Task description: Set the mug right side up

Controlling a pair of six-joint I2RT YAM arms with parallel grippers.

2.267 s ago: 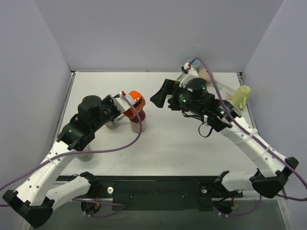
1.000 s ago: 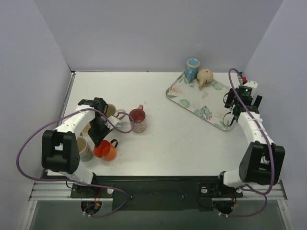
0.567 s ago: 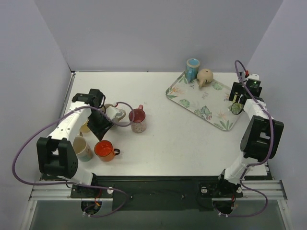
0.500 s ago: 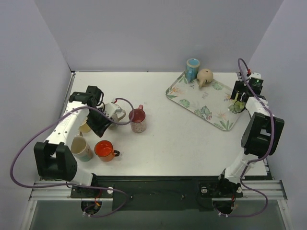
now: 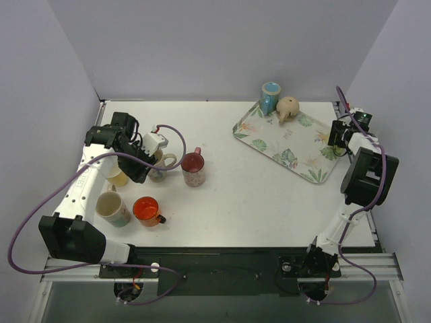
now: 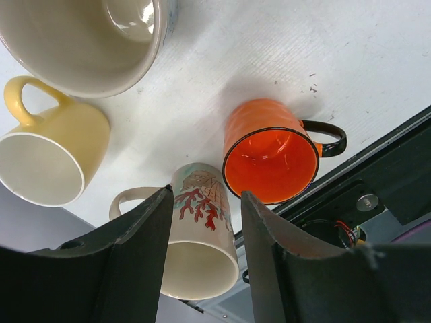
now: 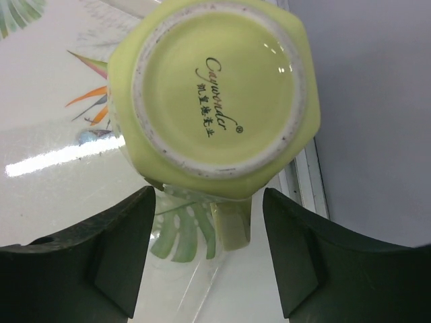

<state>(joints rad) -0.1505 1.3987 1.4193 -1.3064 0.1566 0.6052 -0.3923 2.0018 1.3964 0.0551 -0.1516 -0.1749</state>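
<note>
The mug is pale yellow-green and stands upside down on the leaf-print tray, its printed base facing my right wrist camera and its handle pointing toward me. My right gripper hangs over it, open, one finger on each side of the handle and neither touching. From above, the mug is mostly hidden under the right gripper at the tray's right end. My left gripper is open and empty, raised over a group of upright mugs at the left.
Below the left gripper stand an orange mug, a coral-patterned mug, a yellow mug and a large cream mug. A red mug stands nearer the middle. A blue cup and a beige pot sit at the tray's far end.
My left gripper opened, let go of the orange mug, which now stands upright, and drew back to the far left. My right gripper moved far to the right and down over the green mug, its jaws narrowing.
</note>
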